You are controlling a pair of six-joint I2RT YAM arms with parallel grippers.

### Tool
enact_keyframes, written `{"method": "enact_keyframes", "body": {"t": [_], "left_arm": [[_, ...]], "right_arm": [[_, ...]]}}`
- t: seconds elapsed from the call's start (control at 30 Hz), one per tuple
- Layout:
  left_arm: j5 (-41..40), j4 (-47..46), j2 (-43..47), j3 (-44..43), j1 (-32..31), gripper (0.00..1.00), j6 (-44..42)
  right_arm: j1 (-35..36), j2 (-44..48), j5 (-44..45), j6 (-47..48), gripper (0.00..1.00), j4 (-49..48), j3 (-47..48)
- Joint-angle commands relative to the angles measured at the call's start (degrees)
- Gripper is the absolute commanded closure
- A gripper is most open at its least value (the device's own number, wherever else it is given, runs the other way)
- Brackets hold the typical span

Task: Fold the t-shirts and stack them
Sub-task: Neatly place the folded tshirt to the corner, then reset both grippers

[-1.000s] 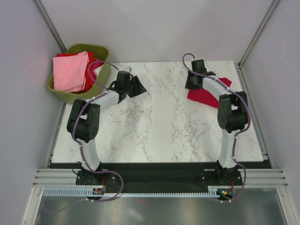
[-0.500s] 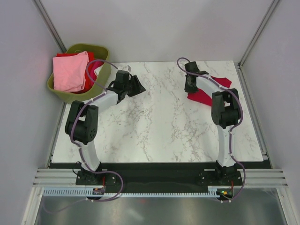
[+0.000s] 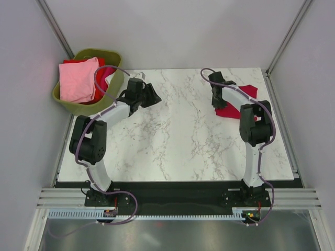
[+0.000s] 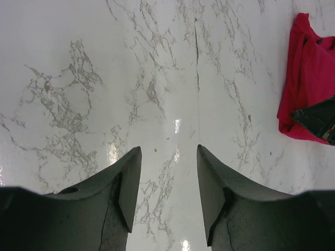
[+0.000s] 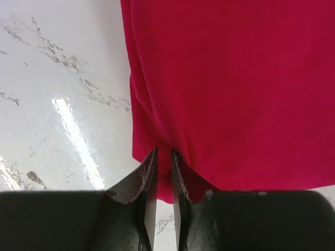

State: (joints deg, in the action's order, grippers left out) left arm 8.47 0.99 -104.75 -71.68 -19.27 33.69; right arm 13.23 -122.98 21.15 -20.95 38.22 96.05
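Observation:
A folded crimson red t-shirt [image 3: 230, 111] lies on the marble table at the back right. It fills most of the right wrist view [image 5: 235, 78] and shows at the right edge of the left wrist view [image 4: 309, 78]. My right gripper [image 3: 218, 99] is shut on the near-left edge of this shirt [image 5: 163, 157], a fold of cloth pinched between the fingers. My left gripper [image 3: 152, 97] is open and empty above bare marble [image 4: 168, 157] at the back left. A light pink t-shirt [image 3: 78, 79] lies on red shirts [image 3: 104, 78] in the basket.
The olive-green basket [image 3: 112, 86] stands off the table's back left corner, close to my left arm. Grey walls enclose the table on three sides. A black strip [image 3: 178, 184] runs along the table's near edge.
My right gripper has moved right and nearer, dragging the red shirt's edge so the cloth now lies more bunched. My left gripper has risen slightly.

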Motion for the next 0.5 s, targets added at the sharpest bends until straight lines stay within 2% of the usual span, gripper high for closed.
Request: {"method": "enact_keyframes", "body": {"t": [0.0, 0.1, 0.13, 0.37, 0.47], "left_arm": [[-2.49, 0.76, 3.85, 1.01, -0.24, 0.46, -3.46], [-3.37, 0.85, 4.99, 2.24, -0.33, 0.46, -3.98], [-3.46, 0.85, 6.04, 2.59, -0.25, 0.46, -4.07], [-4.95, -2.92, 14.65, 10.06, -0.33, 0.46, -7.23], [-5.74, -6.52, 20.52, 15.06, -0.68, 0.45, -8.55]], "right_arm": [[-0.31, 5.01, 2.32, 0.73, 0.77, 0.72, -0.69], [0.12, 9.58, -1.01, 2.40, 0.75, -5.83, -5.42], [0.12, 13.78, -3.63, 3.54, 0.74, -8.14, -7.18], [1.18, 31.20, -15.08, 3.99, 0.67, -35.00, -27.72], [1.97, 37.62, -17.36, 2.85, 0.56, -43.98, -34.93]]}}
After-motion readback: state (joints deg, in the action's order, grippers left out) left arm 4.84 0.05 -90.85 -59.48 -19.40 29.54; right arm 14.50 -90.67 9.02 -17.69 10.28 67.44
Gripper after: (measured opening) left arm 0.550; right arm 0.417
